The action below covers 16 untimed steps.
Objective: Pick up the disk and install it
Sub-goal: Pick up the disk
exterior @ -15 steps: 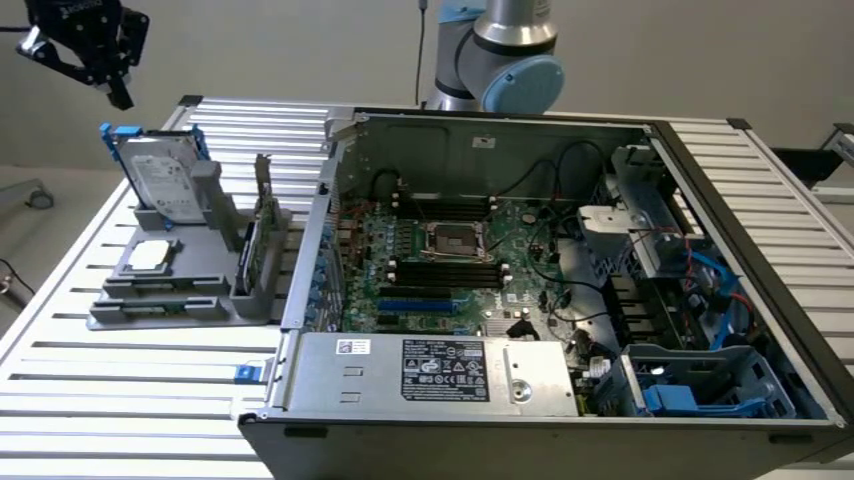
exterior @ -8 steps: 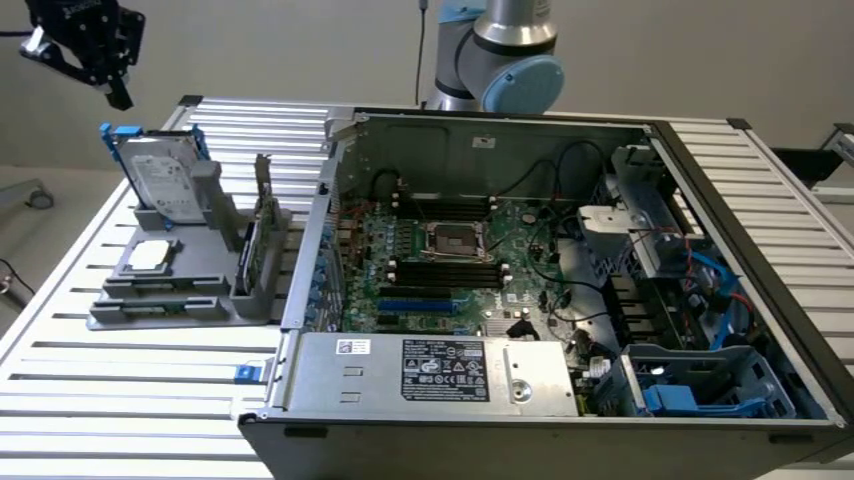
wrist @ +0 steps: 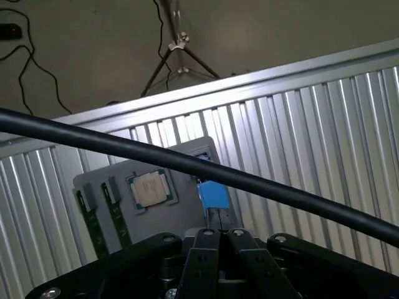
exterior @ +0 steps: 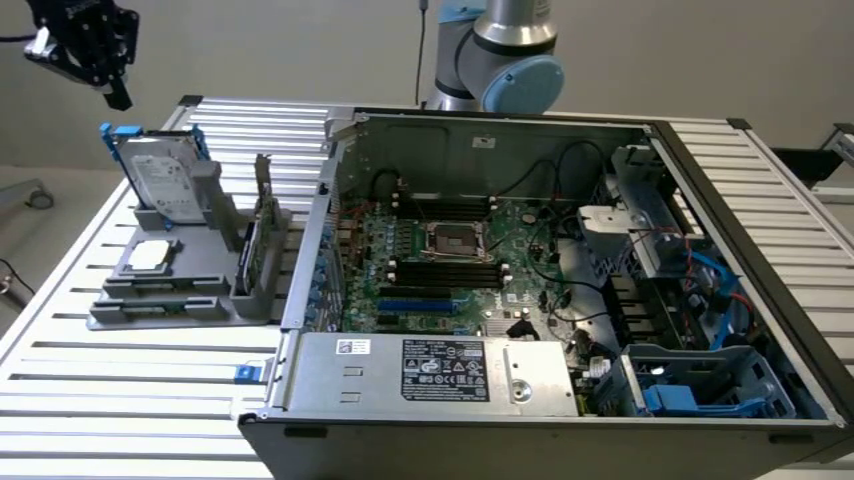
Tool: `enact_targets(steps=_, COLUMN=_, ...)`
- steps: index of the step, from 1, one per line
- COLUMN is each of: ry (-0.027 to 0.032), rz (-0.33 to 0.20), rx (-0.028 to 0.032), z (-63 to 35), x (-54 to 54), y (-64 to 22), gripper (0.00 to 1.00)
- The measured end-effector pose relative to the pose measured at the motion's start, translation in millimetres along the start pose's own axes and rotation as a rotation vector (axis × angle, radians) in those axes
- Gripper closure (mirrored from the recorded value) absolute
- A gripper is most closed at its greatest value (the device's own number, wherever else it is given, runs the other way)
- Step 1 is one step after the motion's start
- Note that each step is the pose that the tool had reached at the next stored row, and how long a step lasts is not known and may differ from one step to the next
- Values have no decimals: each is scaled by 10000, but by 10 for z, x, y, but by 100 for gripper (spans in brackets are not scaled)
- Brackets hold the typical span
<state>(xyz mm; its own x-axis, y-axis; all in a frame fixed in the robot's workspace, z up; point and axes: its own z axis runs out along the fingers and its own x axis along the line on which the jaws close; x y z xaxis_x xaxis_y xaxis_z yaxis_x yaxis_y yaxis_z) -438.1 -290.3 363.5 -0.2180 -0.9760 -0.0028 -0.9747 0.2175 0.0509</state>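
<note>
The disk point(exterior: 167, 175), a silver-grey drive with a white label in a blue carrier, stands upright in a grey holder point(exterior: 160, 300) on the exterior view's left. My gripper point(exterior: 118, 98) hangs well above it and slightly toward the exterior view's left, fingers pointing down and shut with nothing between them. In the wrist view the gripper point(wrist: 216, 219) points at the disk's blue carrier edge point(wrist: 212, 194), with a clear gap to it.
A small square chip point(exterior: 150, 255) lies on the holder, and a thin dark upright card point(exterior: 263, 235) stands beside it. The open computer case point(exterior: 334, 200) sits to the right, with blue drive bays point(exterior: 707, 385) at its near corner. A black cable point(wrist: 187, 165) crosses the wrist view.
</note>
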Motion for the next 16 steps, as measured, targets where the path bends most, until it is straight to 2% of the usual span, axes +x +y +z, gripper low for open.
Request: enact_targets(steps=16, ry=148, rz=-2908, rx=-7, z=0, x=0, y=0, gripper=89)
